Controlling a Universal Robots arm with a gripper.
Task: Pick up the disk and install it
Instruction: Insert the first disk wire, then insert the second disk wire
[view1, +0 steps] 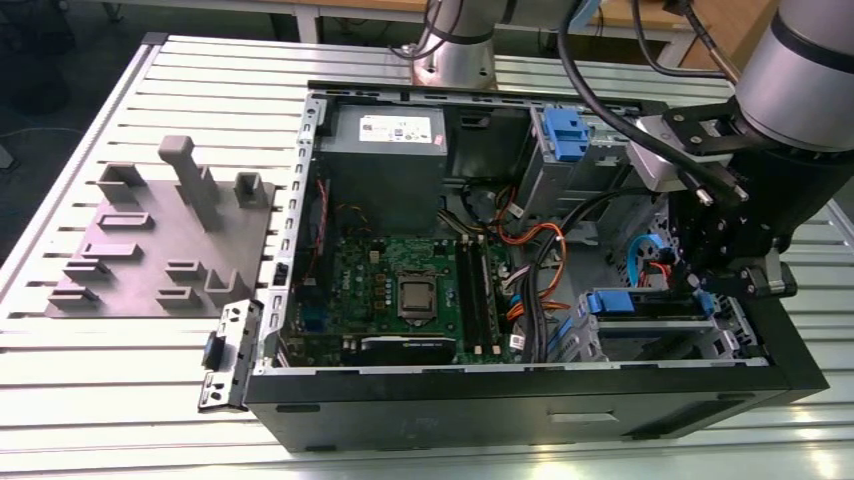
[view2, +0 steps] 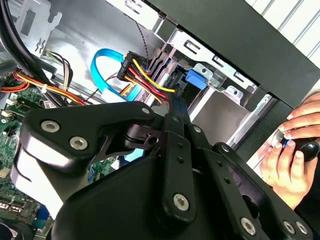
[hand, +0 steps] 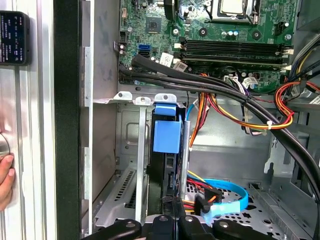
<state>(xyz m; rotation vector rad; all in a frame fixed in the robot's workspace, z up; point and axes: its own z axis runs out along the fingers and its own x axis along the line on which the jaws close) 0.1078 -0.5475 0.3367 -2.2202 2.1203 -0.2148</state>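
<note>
Standing on edge in a metal drive bay (hand: 131, 150), the flat blue-bracketed disk (hand: 167, 145) sits lengthwise just in front of narrowly closed black gripper (hand: 172, 220) fingers.

Open computer case (view1: 534, 400) at centre and right of the exterior view, on a slatted table (view1: 120, 400). Fixture plate (view1: 147, 250) at left. Motherboard (view1: 400, 290) inside, centre; power supply (view1: 387, 150) above; drive cage (view1: 654, 330) lower right.
</note>
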